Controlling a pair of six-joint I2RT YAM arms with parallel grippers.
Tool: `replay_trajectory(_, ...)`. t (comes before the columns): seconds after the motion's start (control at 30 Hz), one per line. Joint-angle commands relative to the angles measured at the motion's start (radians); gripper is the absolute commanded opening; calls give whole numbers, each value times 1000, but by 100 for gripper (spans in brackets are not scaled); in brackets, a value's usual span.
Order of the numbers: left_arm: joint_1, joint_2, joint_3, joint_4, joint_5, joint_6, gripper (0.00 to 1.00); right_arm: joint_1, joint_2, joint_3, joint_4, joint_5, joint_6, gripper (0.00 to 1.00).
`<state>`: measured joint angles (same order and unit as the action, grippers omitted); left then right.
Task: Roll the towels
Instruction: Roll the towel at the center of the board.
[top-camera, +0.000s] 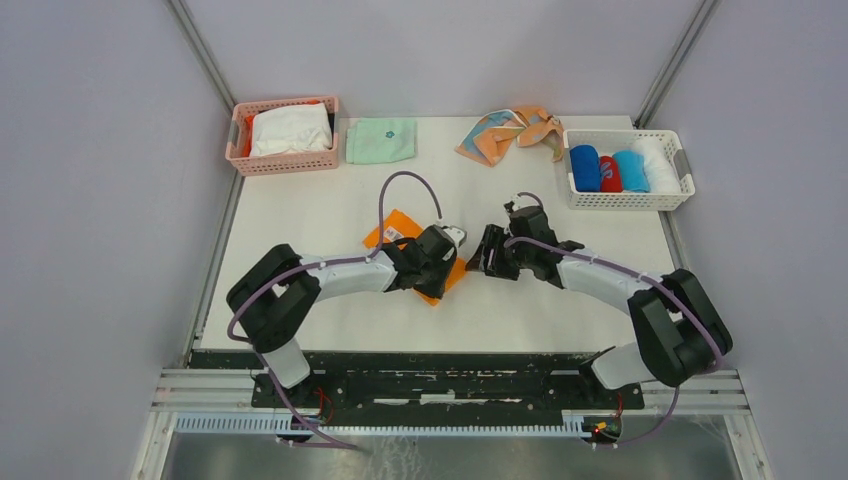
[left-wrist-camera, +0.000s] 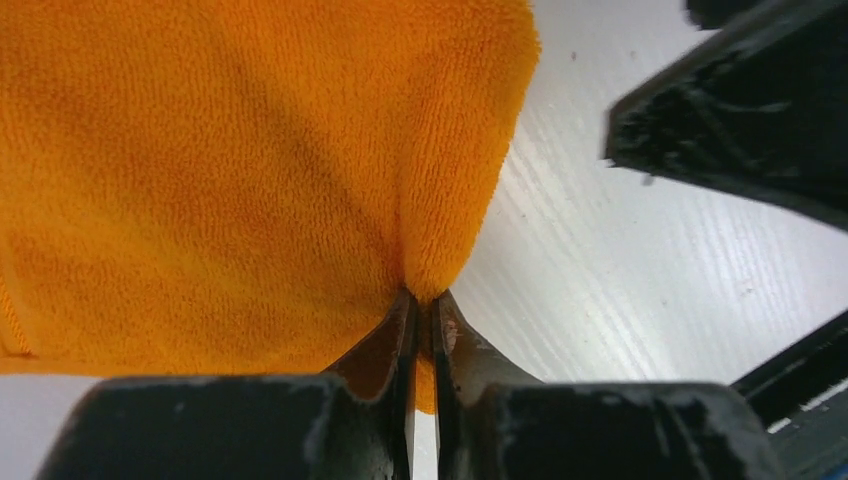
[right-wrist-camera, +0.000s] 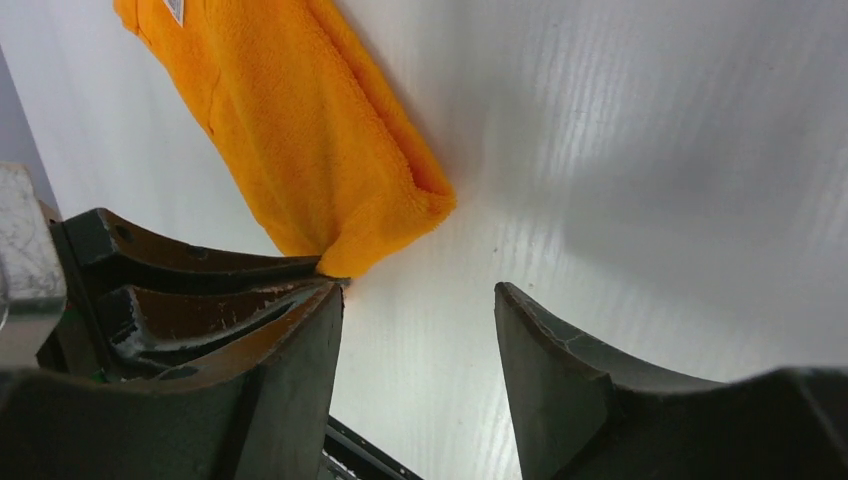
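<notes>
right fingers (right-wrist-camera: 570, 380) beside orange towel (right-wrist-camera: 300, 130), near tabletop (top-camera: 520, 310) open

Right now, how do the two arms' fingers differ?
The left arm's fingers are pinched shut on an edge of the orange towel; the right arm's fingers stand apart, empty. The left pair touches cloth, the right pair hangs over the table beside it. Both are black.
</notes>
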<state>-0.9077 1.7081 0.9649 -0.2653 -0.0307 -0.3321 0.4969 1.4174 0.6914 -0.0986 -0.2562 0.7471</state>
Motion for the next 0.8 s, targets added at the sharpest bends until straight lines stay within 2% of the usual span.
replay_trajectory(0.0, 17, -30, -21, 102, 152, -62, 12, 17, 56, -5, 153, -30, 138, 66)
replay_trajectory(0.17, 45, -39, -54, 150, 189, -92, 11, 40, 155, 20, 204, -15, 205, 66)
replay_trajectory(0.27, 53, -40, -58, 154, 190, -96, 11, 44, 205, 29, 206, 15, 228, 62)
replay_trajectory(0.37, 53, -49, -63, 158, 184, -96, 11, 45, 237, 41, 173, 46, 241, 53)
replay_trajectory(0.5, 47, -66, -71, 163, 175, -97, 15, 47, 256, 81, 79, 80, 270, 32)
replay_trajectory(0.6, 17, -102, -80, 154, 115, -92, 22, 49, 257, 121, -17, 110, 293, 20)
replay_trajectory(0.67, -12, -128, -88, 148, 58, -85, 29, 49, 254, 152, -83, 126, 306, 15)
replay_trajectory(0.77, -67, -162, -95, 147, -51, -67, 45, 48, 252, 197, -169, 132, 321, 9)
